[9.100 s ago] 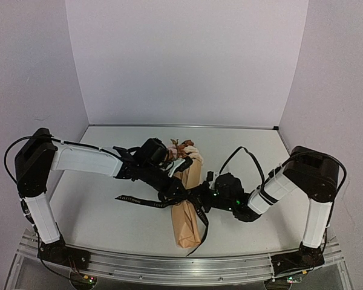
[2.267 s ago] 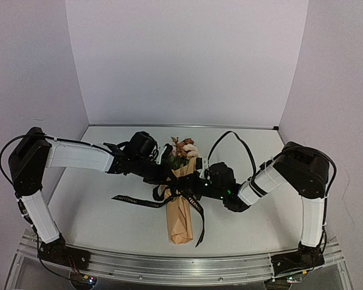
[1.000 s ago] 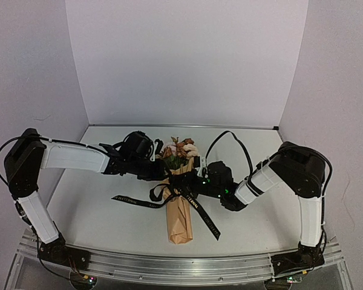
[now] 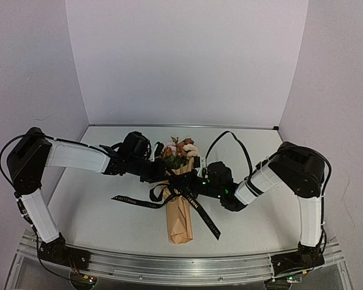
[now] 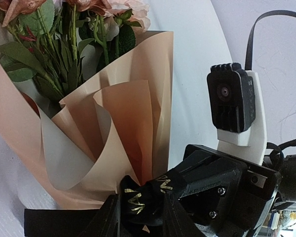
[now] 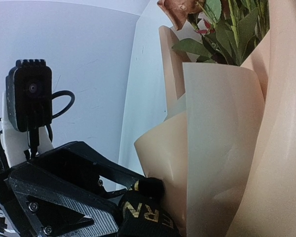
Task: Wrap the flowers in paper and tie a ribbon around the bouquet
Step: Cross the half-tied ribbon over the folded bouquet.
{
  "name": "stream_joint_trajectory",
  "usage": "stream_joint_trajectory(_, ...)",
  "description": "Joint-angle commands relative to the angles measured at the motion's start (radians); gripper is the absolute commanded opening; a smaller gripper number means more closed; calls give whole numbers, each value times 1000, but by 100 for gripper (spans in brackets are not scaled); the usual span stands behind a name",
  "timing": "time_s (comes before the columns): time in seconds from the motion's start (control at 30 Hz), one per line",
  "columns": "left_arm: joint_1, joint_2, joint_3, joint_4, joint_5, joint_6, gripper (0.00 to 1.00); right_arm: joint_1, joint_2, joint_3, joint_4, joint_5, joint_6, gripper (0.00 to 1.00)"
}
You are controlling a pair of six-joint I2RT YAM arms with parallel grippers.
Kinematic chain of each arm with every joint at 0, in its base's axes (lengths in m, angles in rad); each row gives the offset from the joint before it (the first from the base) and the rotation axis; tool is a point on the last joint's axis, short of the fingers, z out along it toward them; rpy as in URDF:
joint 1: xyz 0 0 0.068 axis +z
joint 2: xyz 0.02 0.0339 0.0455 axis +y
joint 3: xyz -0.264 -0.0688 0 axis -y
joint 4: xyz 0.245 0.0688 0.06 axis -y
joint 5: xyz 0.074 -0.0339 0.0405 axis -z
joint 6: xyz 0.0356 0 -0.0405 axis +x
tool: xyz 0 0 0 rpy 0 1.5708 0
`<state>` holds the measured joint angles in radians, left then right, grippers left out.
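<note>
You are pinching the ribbon (image 4: pixel 133 200) in the left gripper (image 4: pixel 167 176), part-closed, and the right gripper (image 4: pixel 192 181), clamped tight; be pulling apart evenly, keeping the bouquet (image 4: pixel 180 220) straight.

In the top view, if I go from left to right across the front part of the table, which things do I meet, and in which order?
Left arm → left tail of the ribbon → bouquet → right tail of the ribbon → right arm.
</note>
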<state>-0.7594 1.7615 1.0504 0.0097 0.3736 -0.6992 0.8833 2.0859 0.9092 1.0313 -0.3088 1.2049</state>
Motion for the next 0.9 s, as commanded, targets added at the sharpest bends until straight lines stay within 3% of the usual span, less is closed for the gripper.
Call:
stream_joint_trajectory(0.0,24,-2,-10,70,27,-50,34,-2,12,31,39,-9,-3,0)
stream_joint_trajectory(0.13,56,-11,-70,169,83,-127,38,-2,13,31,39,-9,-4,0)
stream_joint_trajectory(0.4,64,0,-73,168,101,-148,35,-3,12,30,39,-9,-4,0)
stream_joint_trajectory(0.63,72,-43,-89,163,53,-170,41,-2,13,31,39,-12,-4,0)
stream_joint_trajectory(0.87,86,-37,-84,100,13,-175,31,-3,14,34,39,-15,-5,0)
